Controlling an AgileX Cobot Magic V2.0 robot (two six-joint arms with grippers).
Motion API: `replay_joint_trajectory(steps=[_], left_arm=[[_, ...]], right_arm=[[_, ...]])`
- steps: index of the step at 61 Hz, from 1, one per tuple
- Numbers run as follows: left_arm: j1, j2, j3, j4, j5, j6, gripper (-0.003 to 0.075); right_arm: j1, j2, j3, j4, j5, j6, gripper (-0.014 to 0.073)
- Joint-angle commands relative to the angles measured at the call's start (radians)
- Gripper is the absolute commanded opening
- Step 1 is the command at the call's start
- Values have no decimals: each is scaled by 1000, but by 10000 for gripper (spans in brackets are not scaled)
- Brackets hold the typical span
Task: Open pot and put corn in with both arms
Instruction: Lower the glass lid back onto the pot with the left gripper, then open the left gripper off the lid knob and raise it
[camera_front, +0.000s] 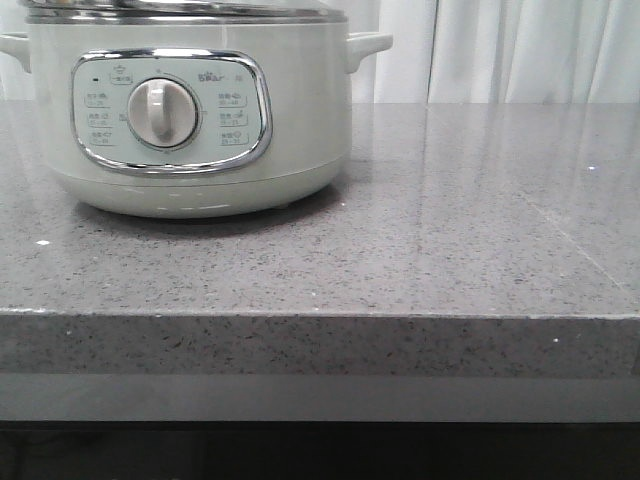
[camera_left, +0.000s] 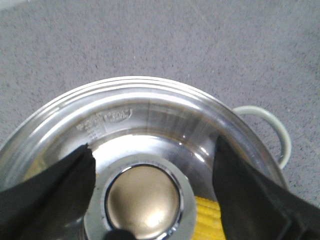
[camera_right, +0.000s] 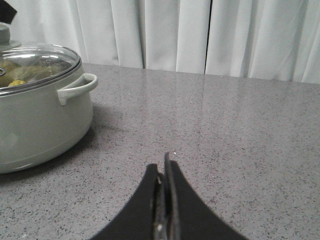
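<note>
The pale grey-green pot stands at the table's back left, its dial panel facing me and its metal-rimmed glass lid on. In the left wrist view I look down on the lid. My left gripper is open, one black finger on each side of the round lid knob, not touching it. The yellow corn shows through the glass, inside the pot. My right gripper is shut and empty, well above the table to the right of the pot. Neither gripper shows in the front view.
The grey speckled table runs right of the pot to its front edge. White curtains hang behind. One pot side handle sticks out toward my right gripper.
</note>
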Motion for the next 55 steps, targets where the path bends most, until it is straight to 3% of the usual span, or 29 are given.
replay_joint_trajectory(steps=[1, 8, 18, 24, 55], left_arm=[[2, -97, -37, -19, -61, -5, 481], [16, -154, -32, -19, -15, -5, 403], [21, -277, 74, -19, -25, -1, 99], [21, -361, 177, -19, -73, -1, -18], [21, -942, 884, -28, -437, 24, -18]], right_arm=[[-4, 4, -20, -2, -84, -9, -67], [-4, 4, -20, -2, -85, -9, -67], [-4, 4, -20, -2, -84, -9, -67], [-4, 4, -20, -2, -84, -9, -67], [-4, 4, -20, -2, -81, -9, -67]])
